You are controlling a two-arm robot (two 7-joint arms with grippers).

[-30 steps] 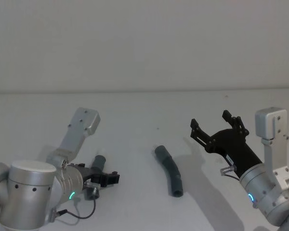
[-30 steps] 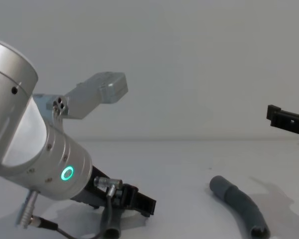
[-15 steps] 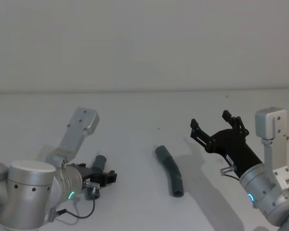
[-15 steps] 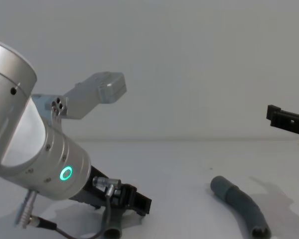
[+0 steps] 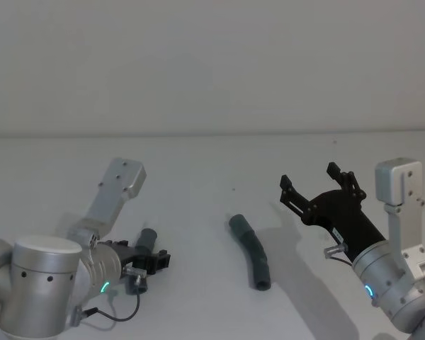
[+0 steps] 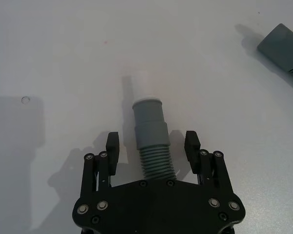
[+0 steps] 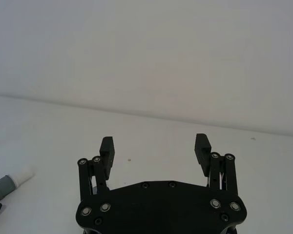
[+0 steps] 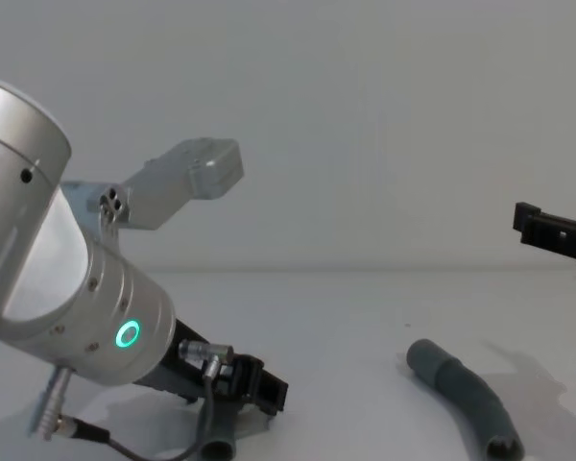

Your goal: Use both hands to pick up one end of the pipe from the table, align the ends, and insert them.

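Jaws of my left gripper (image 6: 152,142) straddle the short pipe piece (image 6: 150,131) lying on the table (image 5: 198,177), still mostly open, having begun to close on it this last second; grasp pending. My right gripper (image 5: 309,177) hangs open, unmoved, near the longer piece (image 5: 250,249).

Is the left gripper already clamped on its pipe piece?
No, the left gripper has fingers either side of the pipe piece, gaps showing.
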